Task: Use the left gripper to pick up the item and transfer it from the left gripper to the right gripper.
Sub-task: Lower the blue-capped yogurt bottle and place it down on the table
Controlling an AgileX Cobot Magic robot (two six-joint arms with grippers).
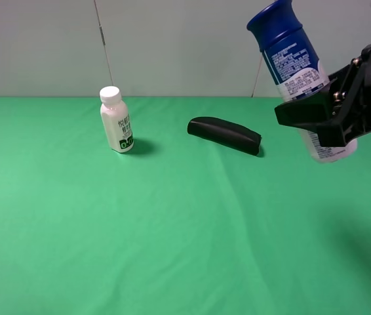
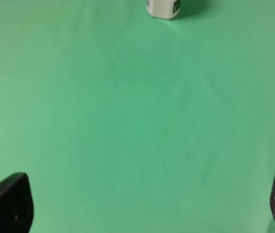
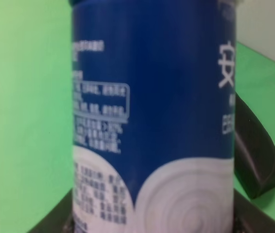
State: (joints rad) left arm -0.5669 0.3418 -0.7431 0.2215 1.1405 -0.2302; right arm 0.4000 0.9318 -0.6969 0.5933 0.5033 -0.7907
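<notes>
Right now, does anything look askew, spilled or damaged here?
Only the blue-capped bottle: the right gripper holds it off the table, tilted, cap leaning left in the high view. Nothing spilled or damaged shows; the white bottle stands upright, the black case lies flat.

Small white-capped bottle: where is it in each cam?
Exterior high: white bottle upright, left of centre, on green cloth.
Left wrist: its base only, cropped at the frame edge.
Right wrist: not in view.
Shared landmark: the green cloth.
</notes>
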